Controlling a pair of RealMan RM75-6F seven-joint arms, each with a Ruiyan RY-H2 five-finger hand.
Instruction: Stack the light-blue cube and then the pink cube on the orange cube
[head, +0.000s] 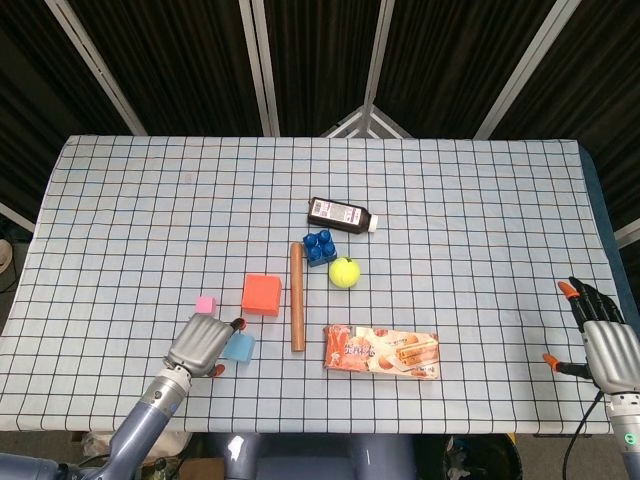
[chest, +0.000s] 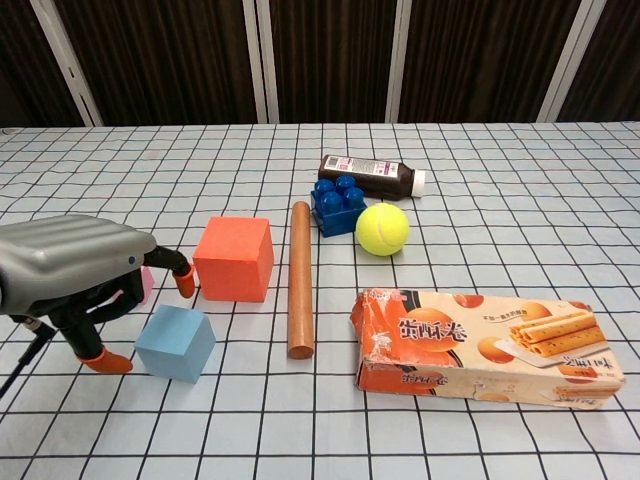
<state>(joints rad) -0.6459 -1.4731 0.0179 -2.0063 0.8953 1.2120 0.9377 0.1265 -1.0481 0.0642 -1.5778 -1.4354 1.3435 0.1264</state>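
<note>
At table, near-left corner: I see my left hand (chest: 70, 275) just left of the blue cube (chest: 176, 343), fingers apart around open space, holding nothing; whether any orange fingertip (chest: 184, 283) meets the cube I cannot tell.
Left hand, head view: grey back of hand (head: 197, 343) overlaps the blue cube's (head: 239, 347) left edge.
Blue cube: on the cloth (chest: 480, 210), in front of and slightly left of the orange cube (chest: 234, 259), apart from it.
Orange cube: flat on the cloth, nothing on top; head view puts it (head: 261, 294) just left of the rod (head: 297, 310).
Pink cube: small, left of the orange cube (head: 205, 304); in chest view mostly hidden behind my left hand, a pink sliver showing (chest: 147, 284).
Right hand: head view only, at the near-right edge (head: 605, 345), fingers spread, holding nothing, well apart from all cubes.
Rod: wooden, lying lengthwise (chest: 300, 277) between orange cube and ball.
Ball: yellow-green (chest: 382, 229), just right of the blue brick (chest: 338, 204).
Bottle: dark, on its side (chest: 370, 176), behind the brick.
Snack box: lying flat (chest: 488, 346), near-right of the rod.
</note>
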